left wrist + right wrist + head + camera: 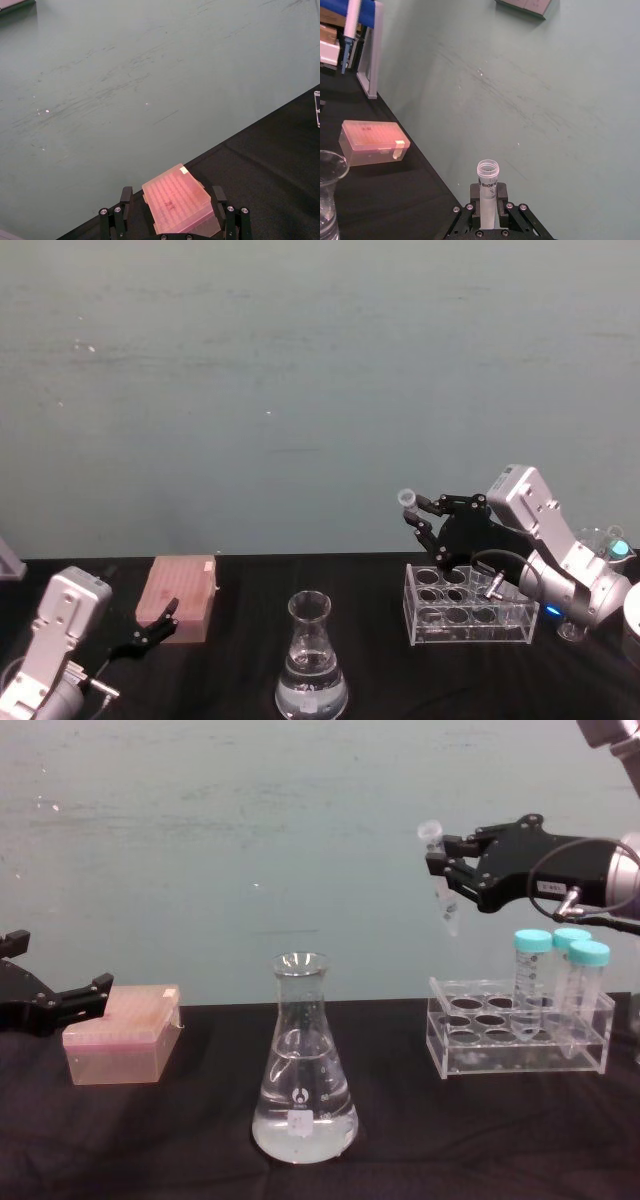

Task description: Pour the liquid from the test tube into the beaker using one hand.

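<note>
My right gripper point(422, 515) point(442, 860) point(487, 202) is shut on the test tube point(408, 500) point(443, 880) point(488, 182) and holds it nearly upright, open rim up, in the air above the left end of the rack. I cannot tell whether the tube holds any liquid. The beaker point(312, 660) point(303, 1070) point(327, 190) stands on the black table, lower and to the left of the tube, with clear liquid point(303, 1132) in its base. My left gripper point(150, 628) point(172, 195) point(60, 982) is parked open beside the pink box.
A pink tip box point(180, 595) point(120, 1042) point(175, 200) point(372, 142) lies at the left of the table. A clear tube rack point(468, 608) point(520, 1045) stands at the right, with teal-capped tubes point(533, 970) in it. The teal wall is close behind.
</note>
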Action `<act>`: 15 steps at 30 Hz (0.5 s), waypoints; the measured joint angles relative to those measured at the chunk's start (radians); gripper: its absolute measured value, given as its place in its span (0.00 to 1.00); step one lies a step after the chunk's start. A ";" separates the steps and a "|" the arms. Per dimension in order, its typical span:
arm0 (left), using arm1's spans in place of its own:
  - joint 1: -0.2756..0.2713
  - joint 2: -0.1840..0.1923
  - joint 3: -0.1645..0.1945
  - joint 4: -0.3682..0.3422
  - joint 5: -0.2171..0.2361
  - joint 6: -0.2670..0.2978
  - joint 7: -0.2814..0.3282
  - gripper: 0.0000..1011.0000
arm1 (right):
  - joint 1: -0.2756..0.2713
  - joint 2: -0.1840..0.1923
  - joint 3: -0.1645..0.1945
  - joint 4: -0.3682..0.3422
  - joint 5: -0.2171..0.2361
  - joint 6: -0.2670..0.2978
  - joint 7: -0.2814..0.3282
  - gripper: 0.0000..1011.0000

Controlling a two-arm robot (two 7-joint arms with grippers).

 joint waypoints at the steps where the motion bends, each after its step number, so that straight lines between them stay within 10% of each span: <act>1: 0.000 0.000 0.000 0.000 0.000 0.000 0.000 0.99 | 0.000 0.000 -0.003 -0.006 -0.005 -0.002 0.000 0.19; 15: 0.000 0.000 0.000 0.000 0.000 0.000 0.000 0.99 | 0.006 -0.003 -0.042 -0.048 -0.047 -0.021 0.014 0.19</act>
